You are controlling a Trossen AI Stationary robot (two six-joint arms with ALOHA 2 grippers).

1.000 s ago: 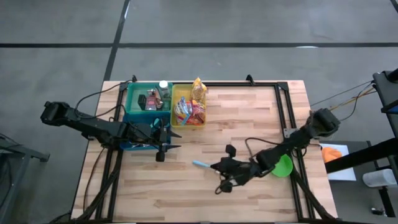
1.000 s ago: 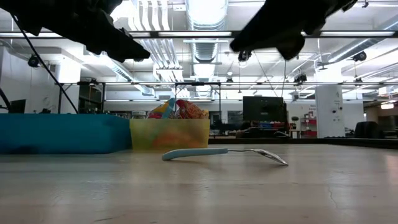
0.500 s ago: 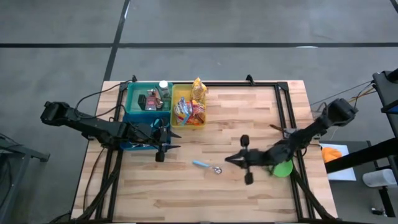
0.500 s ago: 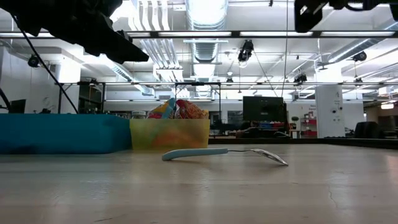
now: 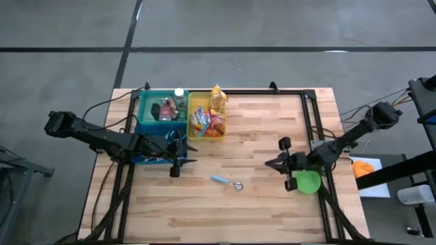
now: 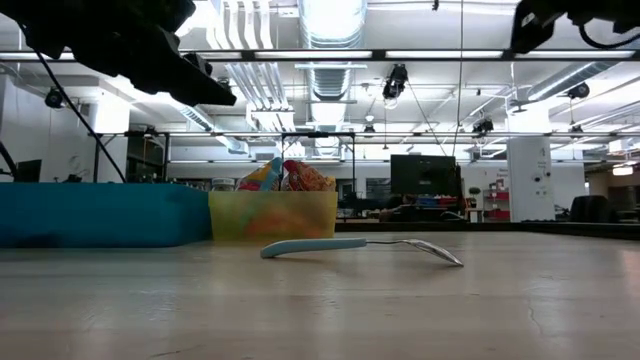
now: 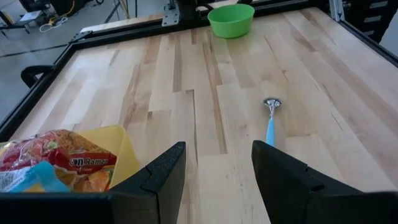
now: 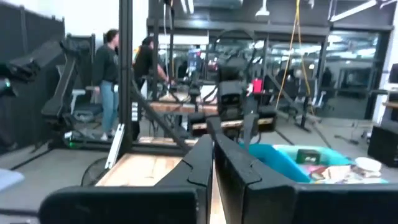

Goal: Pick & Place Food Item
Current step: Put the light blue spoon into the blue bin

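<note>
High view, read from the 9 o'clock side to the 3 o'clock side. The left end effector (image 5: 178, 154) hangs at the 9 o'clock side of the table (image 5: 259, 204), just beside the teal bin (image 5: 151, 103); the wrist view shows its fingers (image 7: 163, 180) partly spread with nothing between them. The yellow bin (image 5: 194, 133), toward 11 o'clock, holds the food packets (image 5: 210, 121), the task's items, touching one another in a loose pile. A blue-handled spoon (image 5: 227, 182) lies alone near the table's centre. At 3 o'clock the right end effector (image 5: 281, 163) is raised, its fingers (image 8: 205, 163) pressed together and empty, just beside the green bowl (image 5: 306, 182).

Judged risks: because the packets overlap, a grasp may lift two at once or pinch only a loose film edge, which could slip in transit. A descent near the bin wall may snag the rim and tip the light bin. The right arm, swinging low, may knock the bowl.
</note>
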